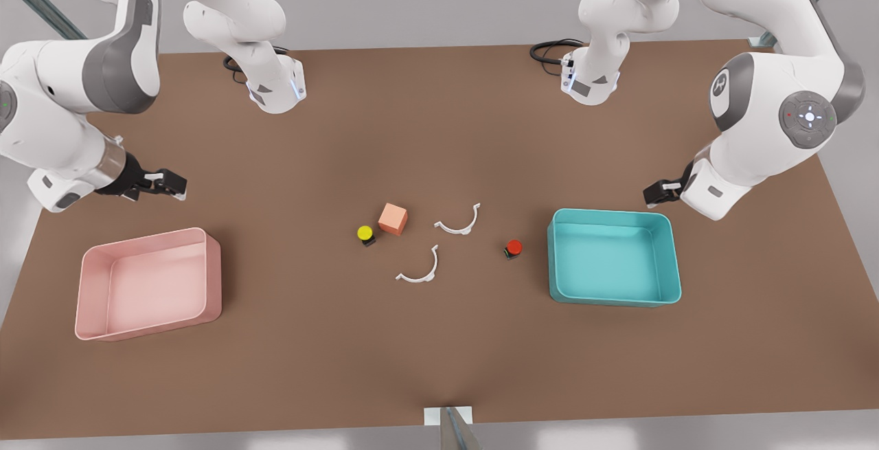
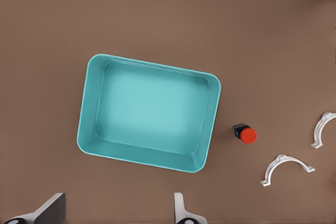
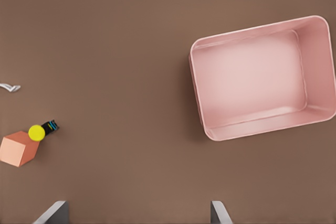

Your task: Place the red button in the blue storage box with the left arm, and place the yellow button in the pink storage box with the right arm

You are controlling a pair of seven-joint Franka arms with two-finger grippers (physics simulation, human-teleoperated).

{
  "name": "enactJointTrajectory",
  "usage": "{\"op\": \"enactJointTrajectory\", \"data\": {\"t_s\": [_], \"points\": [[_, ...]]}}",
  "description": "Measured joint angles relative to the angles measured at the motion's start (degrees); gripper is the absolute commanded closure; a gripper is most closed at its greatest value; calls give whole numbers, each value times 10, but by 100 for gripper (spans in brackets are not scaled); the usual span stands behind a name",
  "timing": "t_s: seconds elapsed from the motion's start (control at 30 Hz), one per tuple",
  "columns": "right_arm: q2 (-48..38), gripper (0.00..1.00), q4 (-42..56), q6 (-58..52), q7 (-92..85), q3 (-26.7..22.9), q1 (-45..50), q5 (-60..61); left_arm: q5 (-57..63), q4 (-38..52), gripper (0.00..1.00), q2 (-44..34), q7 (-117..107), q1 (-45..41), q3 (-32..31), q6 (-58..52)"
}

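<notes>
Both buttons lay on the brown counter (image 1: 439,127): the small round red button (image 1: 513,247) just beside the empty blue plastic storage box (image 1: 613,256), the yellow button (image 1: 365,233) close beside an orange cube (image 1: 393,219), well apart from the pink plastic storage box (image 1: 147,282). The left gripper (image 1: 656,194) and right gripper (image 1: 165,184) hovered with jaws open, empty. The cube might foul the yellow grasp. The front view alone showed both boxes

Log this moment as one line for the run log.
left pincer: open above blue storage box | right pincer: open above pink storage box | red button, yellow button: on table
</notes>
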Motion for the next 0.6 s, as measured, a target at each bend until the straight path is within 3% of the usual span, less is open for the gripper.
{"op": "enactJointTrajectory", "data": {"t_s": [0.1, 0.3, 0.5, 0.6], "points": [[4, 0, -3, -8, 0, 3, 0, 0, 0, 0, 0, 26, 16, -43, 0, 4], [70, 0, -63, 52, 26, 97, 19, 8, -9, -6, 0, 145, 11, -191, -1, 104], [105, 0, -135, 153, 98, 156, 33, 12, -9, -171, 0, 166, 1, -205, 1, 288], [126, 0, -127, 194, 158, 163, 77, 13, -9, -207, 0, 187, -3, -207, 1, 375]]}}
